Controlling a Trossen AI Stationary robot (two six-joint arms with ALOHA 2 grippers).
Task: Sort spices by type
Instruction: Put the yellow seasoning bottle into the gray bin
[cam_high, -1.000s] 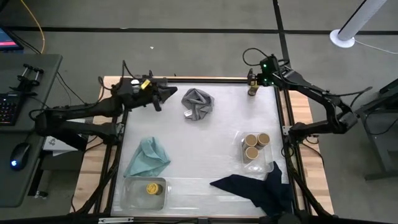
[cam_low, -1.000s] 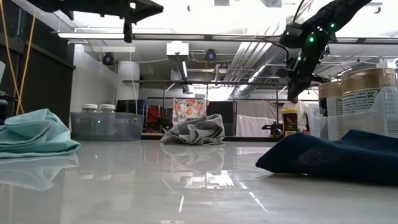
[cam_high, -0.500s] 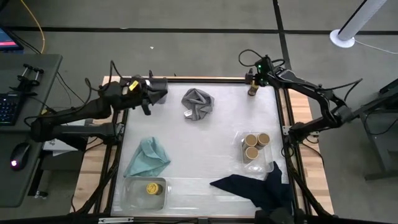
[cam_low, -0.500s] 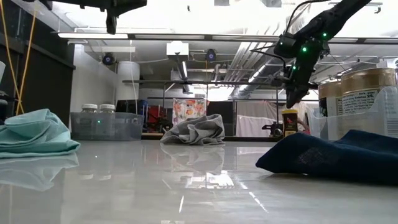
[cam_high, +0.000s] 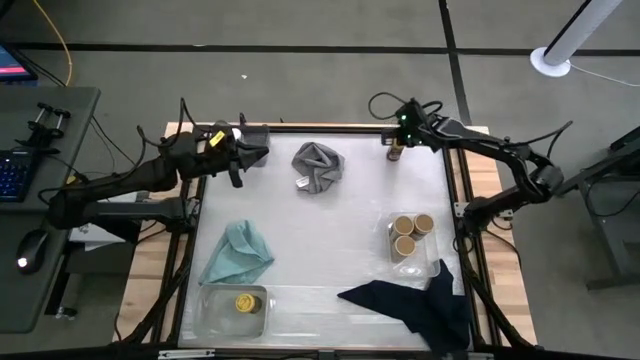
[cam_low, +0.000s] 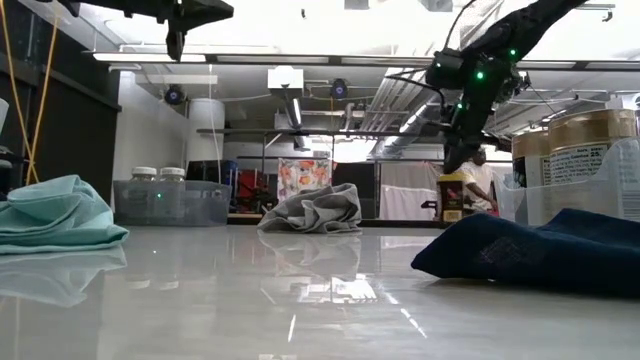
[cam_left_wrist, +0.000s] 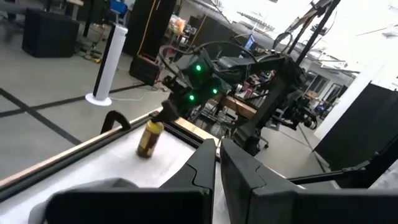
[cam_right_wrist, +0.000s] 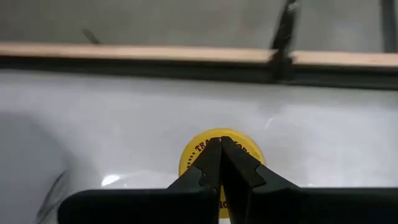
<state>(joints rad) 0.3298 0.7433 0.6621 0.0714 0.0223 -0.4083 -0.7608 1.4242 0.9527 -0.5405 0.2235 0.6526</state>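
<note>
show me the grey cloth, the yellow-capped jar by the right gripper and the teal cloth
grey cloth (cam_high: 317, 166), high view, middle of the crumpled folds
yellow-capped jar (cam_right_wrist: 219, 157), right wrist view, on its cap
teal cloth (cam_high: 239, 253), high view, centre

From above, you have the crumpled cloth (cam_high: 318, 166) at twelve o'clock on the table (cam_high: 330, 225), with a lone jar (cam_high: 395, 152) at one o'clock by the far edge and the right gripper (cam_high: 396, 141) directly over it. The left gripper (cam_high: 240, 163) hangs at eleven o'clock, while a tray (cam_high: 412, 246) holding three jars (cam_high: 411, 233) sits at three o'clock. A second cloth (cam_high: 238, 254) lies at eight, a tray (cam_high: 232, 310) with one jar (cam_high: 244, 302) at seven, and a third cloth (cam_high: 410, 302) at five.
</note>
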